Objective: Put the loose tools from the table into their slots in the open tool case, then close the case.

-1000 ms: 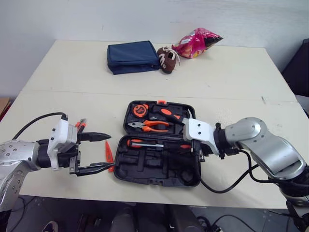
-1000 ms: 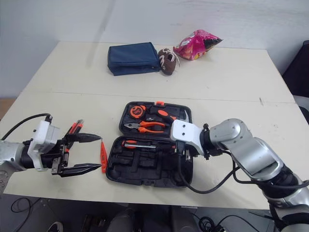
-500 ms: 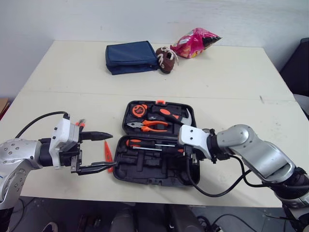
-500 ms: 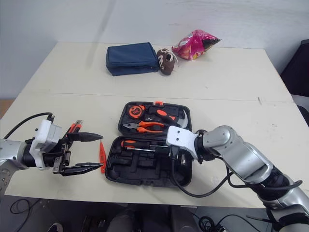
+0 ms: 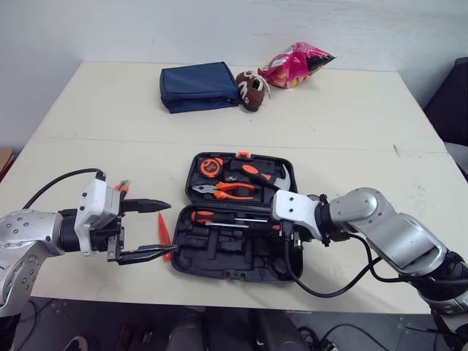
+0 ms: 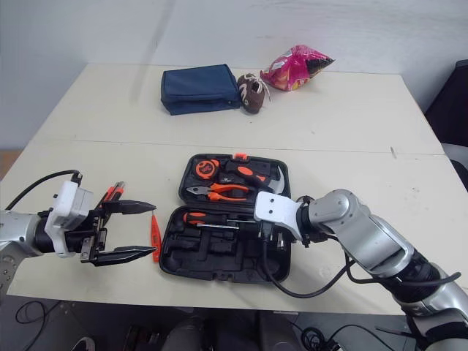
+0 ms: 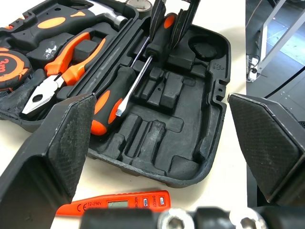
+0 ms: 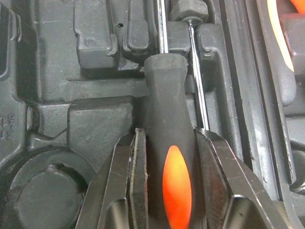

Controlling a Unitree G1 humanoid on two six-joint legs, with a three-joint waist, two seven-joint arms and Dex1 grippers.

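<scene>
Screwdriver (image 8: 166,95) handle gripped by right end effector (image 8: 170,137) inside tool case (image 5: 241,267), left end effector (image 5: 169,228) spread wide beside tester pen (image 7: 114,205)

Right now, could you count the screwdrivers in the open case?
2, both in the case by its hinge: free screwdriver handle-left, gripped screwdriver in the right gripper. The arm may hide others.

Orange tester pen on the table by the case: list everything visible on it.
The tester pen is slim, flat and orange, plastic by the look, with a small grey display window and printed lettering along its body; one end narrows to a point. It lies flat on the table just outside the tool case, alongside the case's left edge, in no slot. It sits between the open jaws of the left gripper, clear of both in the wrist view. Only the table touches it.
</scene>
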